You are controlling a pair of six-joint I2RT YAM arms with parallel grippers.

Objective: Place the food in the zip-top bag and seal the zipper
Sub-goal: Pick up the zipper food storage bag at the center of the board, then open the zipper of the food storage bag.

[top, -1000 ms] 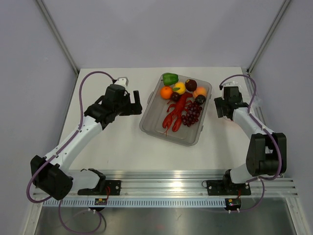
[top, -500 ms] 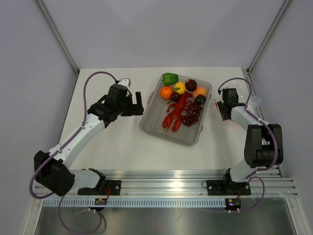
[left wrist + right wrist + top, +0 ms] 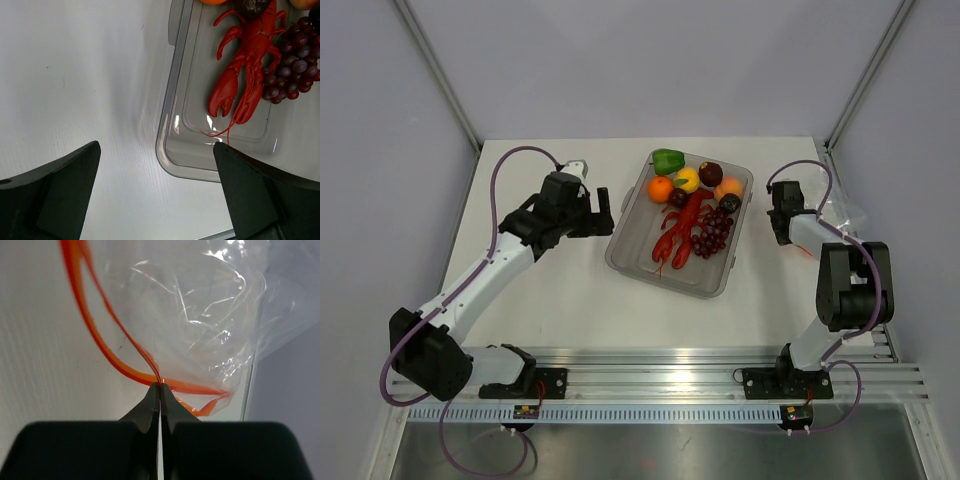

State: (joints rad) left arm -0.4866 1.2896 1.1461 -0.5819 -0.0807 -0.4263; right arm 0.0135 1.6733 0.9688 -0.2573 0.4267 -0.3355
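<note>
The food lies in a clear-grey tray point(image 3: 617, 243): a red lobster point(image 3: 682, 228), purple grapes point(image 3: 712, 232), green pepper point(image 3: 667, 160), orange point(image 3: 660, 188), yellow fruit point(image 3: 687, 179), dark plum point(image 3: 711, 172) and peach point(image 3: 727, 189). My left gripper point(image 3: 597, 212) hangs open just left of the tray, with the tray's corner point(image 3: 167, 145) and the lobster point(image 3: 245, 75) ahead of it. At the table's right edge, my right gripper point(image 3: 160, 386) is shut on the red-orange zipper point(image 3: 107, 352) of the crinkled clear zip-top bag point(image 3: 200, 315), whose mouth gapes in a loop.
The table's right edge point(image 3: 249, 385) runs close beside the bag, which partly overhangs it point(image 3: 840, 212). Bare white tabletop point(image 3: 90, 75) spreads left of the tray. Grey walls close in on both sides.
My right gripper has moved down to the bag, and shut on its zipper strip. The left arm shifted slightly, still open.
</note>
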